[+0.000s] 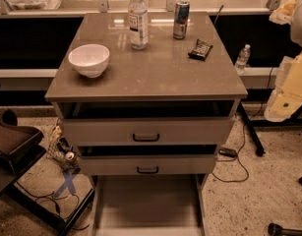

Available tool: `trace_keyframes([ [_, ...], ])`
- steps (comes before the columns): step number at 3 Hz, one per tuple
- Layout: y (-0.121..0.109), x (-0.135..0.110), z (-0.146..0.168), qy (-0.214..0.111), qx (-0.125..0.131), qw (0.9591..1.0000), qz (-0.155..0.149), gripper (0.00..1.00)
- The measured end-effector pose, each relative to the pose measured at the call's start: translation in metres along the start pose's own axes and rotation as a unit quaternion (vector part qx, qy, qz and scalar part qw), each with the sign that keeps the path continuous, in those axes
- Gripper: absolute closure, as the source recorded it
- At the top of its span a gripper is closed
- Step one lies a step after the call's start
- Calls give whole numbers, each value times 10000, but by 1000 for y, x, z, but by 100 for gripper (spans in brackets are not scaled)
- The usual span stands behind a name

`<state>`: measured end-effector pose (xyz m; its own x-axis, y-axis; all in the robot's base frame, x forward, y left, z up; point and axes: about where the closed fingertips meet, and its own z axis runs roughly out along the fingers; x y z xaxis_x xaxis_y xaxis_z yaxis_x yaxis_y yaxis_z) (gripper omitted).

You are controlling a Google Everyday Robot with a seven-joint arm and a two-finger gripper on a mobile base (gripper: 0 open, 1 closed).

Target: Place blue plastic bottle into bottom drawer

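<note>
The blue plastic bottle (138, 19), clear with a white cap and a white label, stands upright at the back of the cabinet top (155, 75). The bottom drawer (148, 205) is pulled out at the cabinet's foot, and its pale floor is bare. Only pale parts of my arm (290, 85) show at the right edge, well right of the cabinet and away from the bottle. My gripper itself is in view there.
On the top also stand a white bowl (89, 59) at front left, a blue-silver can (180, 19) right of the bottle and a dark snack bar (200, 49). A small bottle (243, 58) stands behind on the right. Cables and a chair (13, 141) lie on the floor.
</note>
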<state>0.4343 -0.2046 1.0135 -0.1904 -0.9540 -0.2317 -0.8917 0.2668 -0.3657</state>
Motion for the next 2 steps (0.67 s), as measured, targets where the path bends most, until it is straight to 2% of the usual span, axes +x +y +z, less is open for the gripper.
trace_keyframes([
  [1,0,0,0,-1,1,10000,0,0],
  [2,-8,-5,-3,-172,227,9996,59,0],
])
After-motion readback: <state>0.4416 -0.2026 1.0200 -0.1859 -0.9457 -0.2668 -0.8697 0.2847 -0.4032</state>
